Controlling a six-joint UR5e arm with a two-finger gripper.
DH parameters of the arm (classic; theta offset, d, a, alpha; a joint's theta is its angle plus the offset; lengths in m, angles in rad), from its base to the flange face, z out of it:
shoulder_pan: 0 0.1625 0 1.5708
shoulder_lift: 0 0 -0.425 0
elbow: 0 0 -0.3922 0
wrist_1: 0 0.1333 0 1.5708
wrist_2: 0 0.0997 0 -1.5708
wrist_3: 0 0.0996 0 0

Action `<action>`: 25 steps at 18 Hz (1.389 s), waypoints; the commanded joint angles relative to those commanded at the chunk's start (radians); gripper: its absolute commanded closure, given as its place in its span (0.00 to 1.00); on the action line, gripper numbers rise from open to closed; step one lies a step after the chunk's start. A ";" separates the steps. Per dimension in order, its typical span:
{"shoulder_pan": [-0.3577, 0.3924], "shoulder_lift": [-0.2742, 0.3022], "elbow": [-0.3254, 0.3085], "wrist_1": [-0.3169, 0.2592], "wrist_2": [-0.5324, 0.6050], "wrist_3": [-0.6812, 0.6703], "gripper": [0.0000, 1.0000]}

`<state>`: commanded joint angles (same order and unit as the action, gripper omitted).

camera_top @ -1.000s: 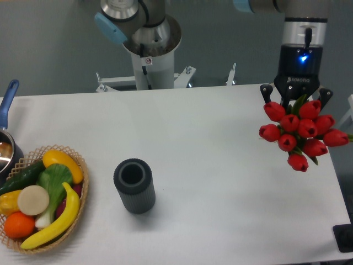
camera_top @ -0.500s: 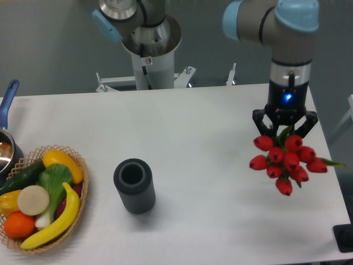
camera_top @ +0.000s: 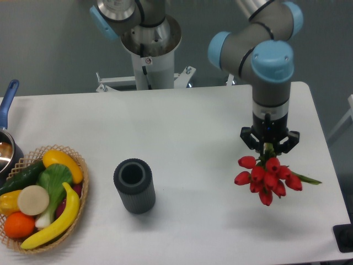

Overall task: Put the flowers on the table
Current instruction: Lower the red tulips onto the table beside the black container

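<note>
- The flowers [camera_top: 266,179], a bunch of red tulips, are seen on the right side of the table [camera_top: 182,127], with the heads fanned out below the claw and toward the camera.
- A green leaf tip is seen poking out to the right of the heads; the stems are mostly hidden under the claw.
- The gripper [camera_top: 269,144] is closed on the bunch at the stem end, directly above the blooms, its fingers standing on either side of the stems.
- The long axis of the bunch is judged to run nearly straight down from the claw, heads lowest; whether the heads are touching the tabletop cannot be told from this view.
- The coming move is judged to turn on that axis: the bunch hangs below the claw, so it would have to be lowered or tipped until it rests flat before the fingers are parted.
- A dark ribbed cylinder [camera_top: 134,185] stands well apart to the left.
- A basket of fruit and vegetables [camera_top: 41,197] sits at the far left edge, with a pot [camera_top: 6,144] just behind it.
</note>
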<state>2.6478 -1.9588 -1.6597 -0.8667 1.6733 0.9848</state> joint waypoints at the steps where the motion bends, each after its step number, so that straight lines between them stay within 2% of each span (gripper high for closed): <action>1: -0.011 -0.008 -0.006 0.000 0.012 0.000 0.63; 7: -0.048 -0.098 -0.017 0.003 0.049 -0.001 0.63; 8: -0.049 -0.100 -0.017 0.003 0.048 -0.001 0.63; 9: -0.049 -0.100 -0.015 0.005 0.040 0.000 0.59; 10: -0.048 -0.100 -0.014 0.005 0.040 0.002 0.47; 11: -0.048 -0.100 -0.014 0.005 0.040 0.002 0.44; 12: -0.048 -0.097 -0.017 0.008 0.039 0.002 0.36; 13: -0.048 -0.095 -0.018 0.009 0.037 0.002 0.22; 14: -0.048 -0.094 -0.018 0.009 0.034 0.002 0.13; 15: -0.046 -0.089 -0.022 0.011 0.034 0.002 0.11; 16: -0.046 -0.083 -0.029 0.011 0.036 0.002 0.00; 19: -0.043 -0.039 -0.043 0.014 0.034 0.002 0.00; 22: -0.034 0.033 -0.035 0.012 0.025 0.014 0.00; 25: 0.010 0.064 -0.026 0.008 -0.065 0.101 0.00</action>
<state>2.6582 -1.8947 -1.6859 -0.8590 1.6079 1.0857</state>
